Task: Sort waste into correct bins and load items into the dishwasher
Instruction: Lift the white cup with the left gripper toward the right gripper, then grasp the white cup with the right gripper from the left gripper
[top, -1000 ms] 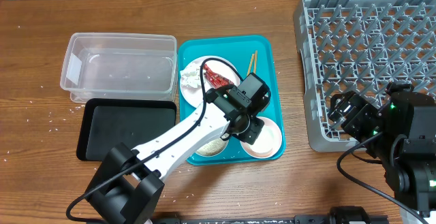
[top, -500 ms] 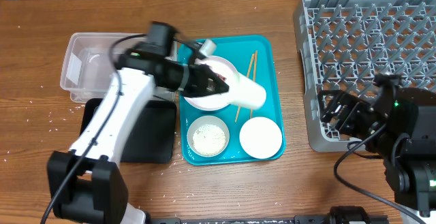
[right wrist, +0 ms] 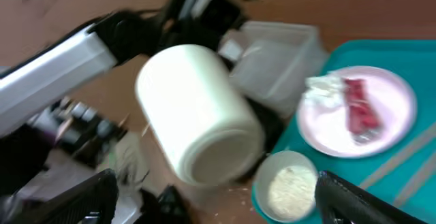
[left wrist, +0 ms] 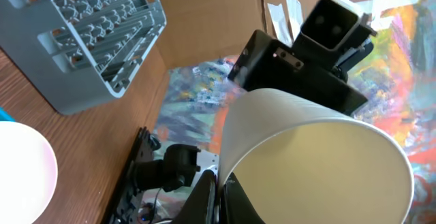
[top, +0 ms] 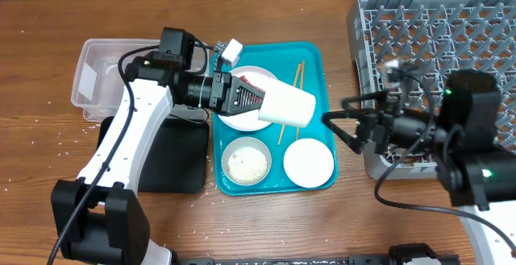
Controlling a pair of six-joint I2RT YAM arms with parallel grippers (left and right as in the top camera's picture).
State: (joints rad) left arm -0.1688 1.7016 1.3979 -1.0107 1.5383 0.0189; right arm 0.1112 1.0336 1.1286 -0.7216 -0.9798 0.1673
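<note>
Right pincer (top: 335, 110) now near raised cup (top: 288, 109)

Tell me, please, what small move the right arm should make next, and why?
Probably ease the right gripper forward until its open jaws straddle the small white round cup. The left gripper holds that cup by its rim, sideways above the flat teal serving tray, base facing the right gripper, which is apart from it: it looks like a handover.

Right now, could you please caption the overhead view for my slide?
Left gripper holds a white cup sideways over the teal tray; open right gripper faces it near the dish rack.
</note>
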